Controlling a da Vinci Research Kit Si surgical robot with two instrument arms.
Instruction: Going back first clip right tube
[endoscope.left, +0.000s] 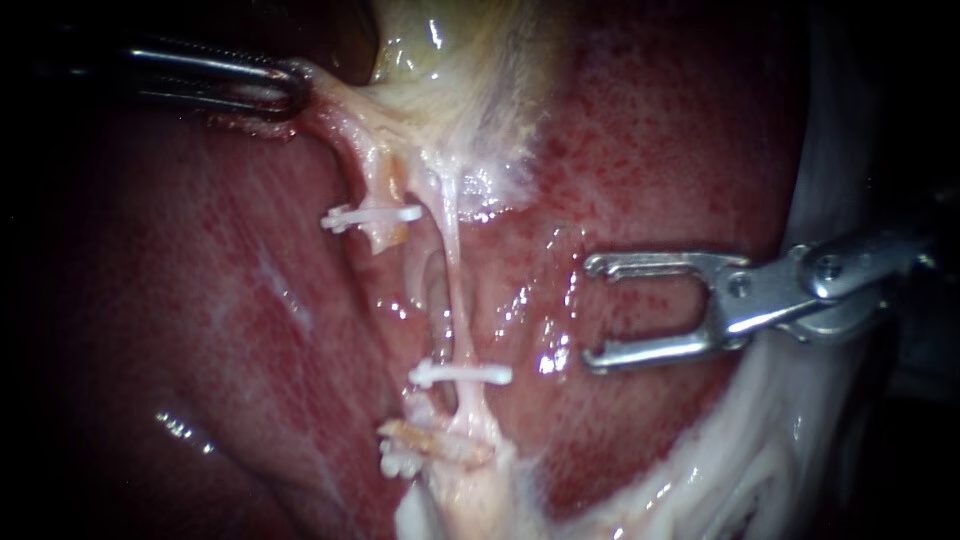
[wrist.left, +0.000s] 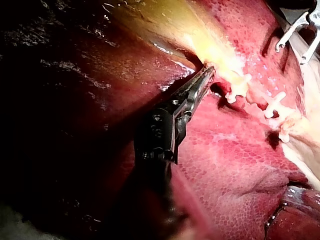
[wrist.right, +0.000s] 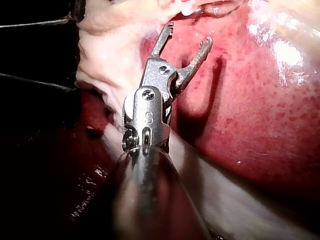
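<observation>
My right instrument comes in from the right. Its jaws are wide apart and there is nothing between them. They hang over the red liver, off to the right of the right tube, and do not touch it.

The right tube is a thin pale string that runs down from the yellow gallbladder. A white clip sits across it low down, about level with my lower jaw. Two more clips sit to its left. The upper clip is on a pale stub, and the lower clip is on another stub.

My left instrument comes in from the top left. Its jaws are squeezed tight on the pale tissue beside the gallbladder, and that tissue looks stretched toward them.
</observation>
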